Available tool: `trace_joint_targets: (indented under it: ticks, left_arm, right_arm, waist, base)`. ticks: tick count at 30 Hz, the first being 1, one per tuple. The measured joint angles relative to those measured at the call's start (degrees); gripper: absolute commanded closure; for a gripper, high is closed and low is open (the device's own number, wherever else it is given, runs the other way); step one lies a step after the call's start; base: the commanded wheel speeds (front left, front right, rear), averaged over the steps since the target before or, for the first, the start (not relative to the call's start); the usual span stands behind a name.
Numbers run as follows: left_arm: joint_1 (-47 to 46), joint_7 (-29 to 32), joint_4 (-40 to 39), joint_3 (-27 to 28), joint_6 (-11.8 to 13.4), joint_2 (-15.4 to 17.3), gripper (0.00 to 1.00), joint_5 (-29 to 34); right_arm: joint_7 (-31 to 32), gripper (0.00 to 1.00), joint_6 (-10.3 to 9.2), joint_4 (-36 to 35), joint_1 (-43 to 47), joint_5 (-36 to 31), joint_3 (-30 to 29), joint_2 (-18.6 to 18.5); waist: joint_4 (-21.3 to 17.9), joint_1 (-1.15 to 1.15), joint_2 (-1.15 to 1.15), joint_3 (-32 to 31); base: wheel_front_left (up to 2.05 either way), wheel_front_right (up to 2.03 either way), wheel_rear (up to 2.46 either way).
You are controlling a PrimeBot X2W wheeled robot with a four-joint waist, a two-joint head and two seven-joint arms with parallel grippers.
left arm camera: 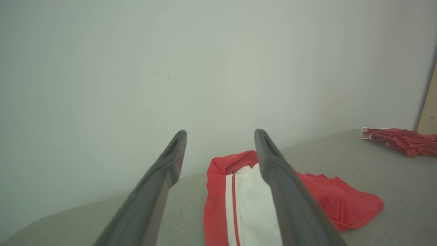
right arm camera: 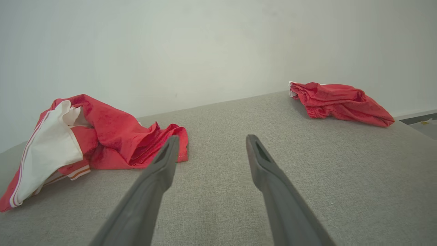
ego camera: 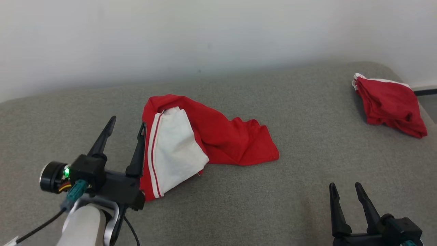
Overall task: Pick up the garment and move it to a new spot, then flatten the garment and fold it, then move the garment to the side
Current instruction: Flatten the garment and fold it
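A red and white garment (ego camera: 201,140) lies crumpled in the middle of the grey cushioned surface (ego camera: 273,191); a white panel with red stripes faces up on its left half. It also shows in the left wrist view (left arm camera: 245,201) and the right wrist view (right arm camera: 102,136). My left gripper (ego camera: 127,127) is open just left of the garment's striped edge, its right finger beside the cloth, nothing between the fingers (left arm camera: 160,184). My right gripper (ego camera: 345,188) is open at the lower right, well apart from the garment, with nothing held (right arm camera: 211,143).
A second red garment (ego camera: 389,104) lies bunched at the far right corner of the surface, also seen in the right wrist view (right arm camera: 338,102). A pale wall (ego camera: 205,37) rises right behind the surface. The surface's right edge drops off beside that second garment.
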Motion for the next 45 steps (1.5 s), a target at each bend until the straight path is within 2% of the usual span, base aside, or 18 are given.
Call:
trace_joint_targets:
  ticks: [6, 17, 37, 44, 45]
  left_arm:
    - [-5.21, 0.96, 3.71, -3.58, -0.08, 0.69, 0.00, -0.85]
    - [-7.66, 4.56, 13.22, -12.26, -0.14, 1.49, 0.00, -2.23]
    - [-6.36, 11.83, 18.91, -19.75, -0.14, 2.78, 0.00, -0.92]
    - [-9.18, 11.66, 22.81, -20.17, -0.09, 2.93, 0.00, -0.93]
    - [-9.61, 11.39, 23.25, -20.03, 0.13, 2.92, 0.15, -0.94]
  right_arm:
    - [-1.05, 0.00, 0.00, 1.33, -1.64, 1.08, 0.00, 0.00]
    - [-2.02, 0.00, 0.00, 2.70, -4.07, 1.38, 0.05, -0.02]
    - [-2.33, 0.00, 0.00, 3.27, -4.42, 2.13, -0.05, 0.00]
    - [-2.34, 0.00, 0.00, 2.98, -4.98, 2.11, 0.09, -0.01]
    - [-2.34, 0.00, 0.00, 2.96, -4.98, 2.09, 0.09, 0.00]
  waist:
    - [-2.74, 0.00, 0.00, 3.53]
    - [-6.26, 0.01, 0.00, 7.99]
    - [-6.95, 0.00, 0.00, 8.93]
    - [-7.52, 0.00, 0.00, 9.14]
    - [-7.59, 0.00, 0.00, 9.14]
  base:
    - [0.00, 0.00, 0.00]
    - [0.00, 0.00, 0.00]
    - [0.00, 0.00, 0.00]
    - [0.00, 0.00, 0.00]
    - [0.00, 0.00, 0.00]
